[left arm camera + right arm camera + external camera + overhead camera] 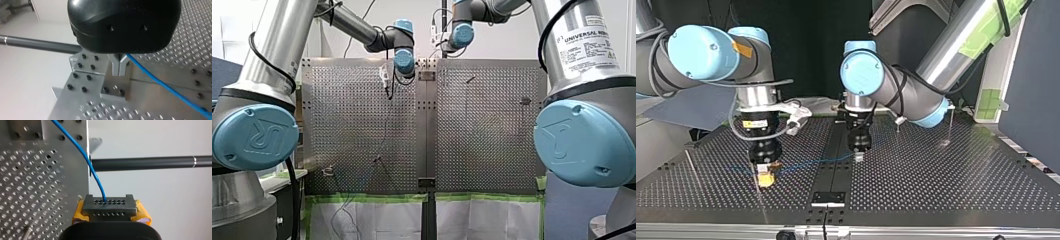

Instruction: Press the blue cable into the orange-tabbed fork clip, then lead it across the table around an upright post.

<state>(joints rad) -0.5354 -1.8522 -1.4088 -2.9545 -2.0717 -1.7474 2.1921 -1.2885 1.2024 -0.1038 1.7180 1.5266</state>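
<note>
Blue cable point(96, 178) clamped in my right jaws — skirting my left jaws.

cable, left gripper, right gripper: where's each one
cable point(162, 84): left wrist view, mid-run of the blue strand.
left gripper point(119, 73): left wrist view, between the metal fingertips.
right gripper point(765, 179): top view, between the yellow-padded fingertips.

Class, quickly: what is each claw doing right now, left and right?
Left claw: closed, holding the blue cable.
Right claw: closed, holding the same blue cable.
</note>
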